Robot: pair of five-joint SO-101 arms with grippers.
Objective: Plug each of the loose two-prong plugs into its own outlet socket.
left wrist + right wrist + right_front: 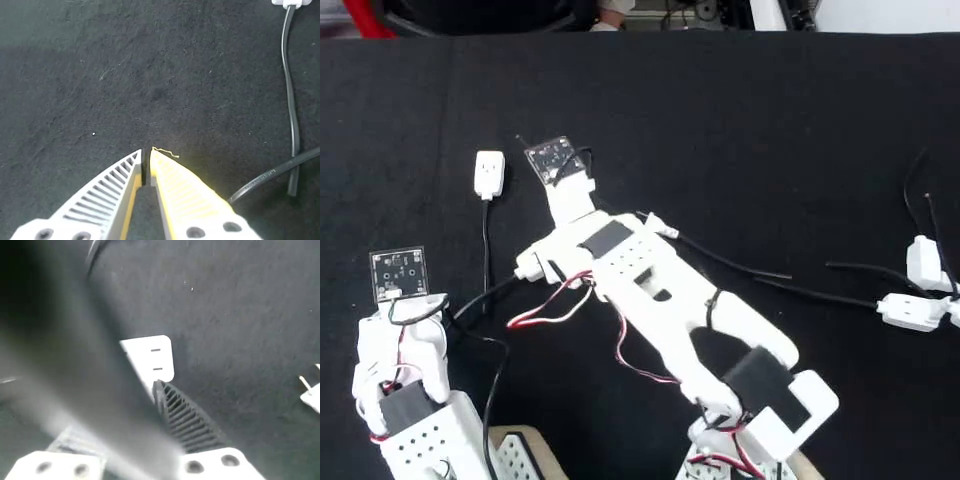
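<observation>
Outlet socket (pixel 488 174), white with two slots (pixel 156 357), lies flat at the far left of the black tabletop (pixel 740 120), its black cord (pixel 485 240) trailing toward the arms. A pronged plug (pixel 311 392) lies near it. Two white corded pieces (pixel 912 311) lie close together, at the right edge. Right claw (pixel 153 390): ribbed finger (pixel 180 415) tip just beside the socket; I cannot tell its opening. Left claw (pixel 146 156): narrowed almost to touching, holding nothing, over bare tabletop beside the cord
</observation>
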